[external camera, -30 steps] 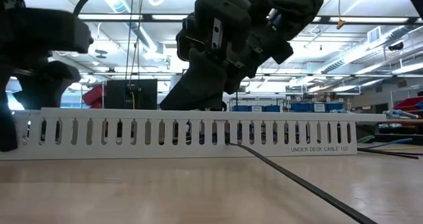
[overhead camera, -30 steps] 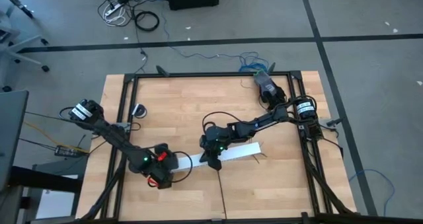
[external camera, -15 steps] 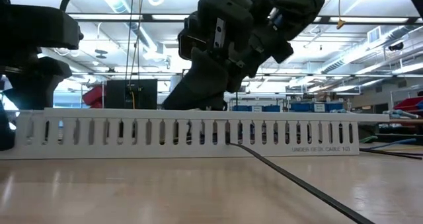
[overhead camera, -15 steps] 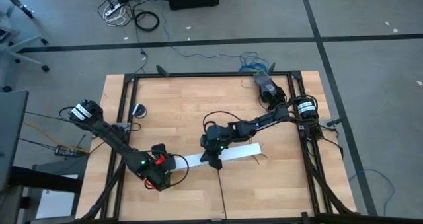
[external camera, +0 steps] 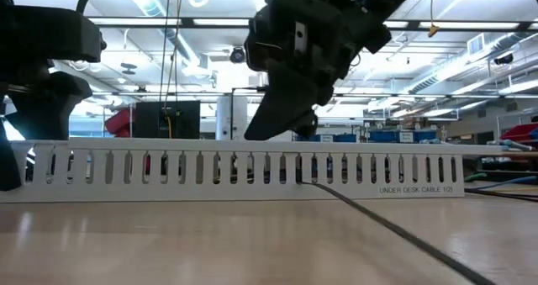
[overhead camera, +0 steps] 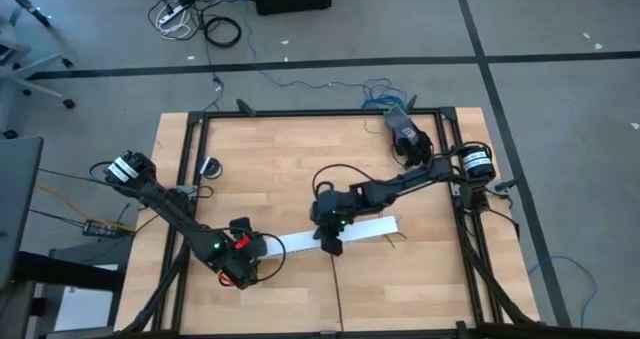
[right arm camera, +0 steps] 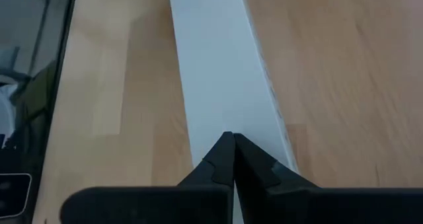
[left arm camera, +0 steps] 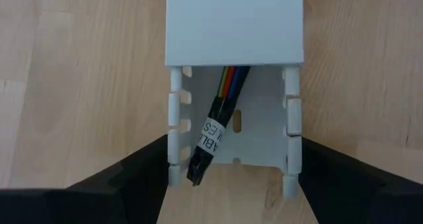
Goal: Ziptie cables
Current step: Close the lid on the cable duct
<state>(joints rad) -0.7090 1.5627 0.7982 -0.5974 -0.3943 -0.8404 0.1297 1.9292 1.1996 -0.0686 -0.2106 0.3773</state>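
Low, left hand (left arm camera: 228, 184) straddling channel (left arm camera: 234, 26) end

Lighting even and bright, from ceiling strip lights (external camera: 471, 66) overhead. Soft shadows only. Low view's near worktop (external camera: 168, 243) blurred.

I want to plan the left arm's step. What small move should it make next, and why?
Probably close the open left gripper where it is: its fingers flank the end of the white channel, where the cables show. The shut right gripper is moving over the channel lid.
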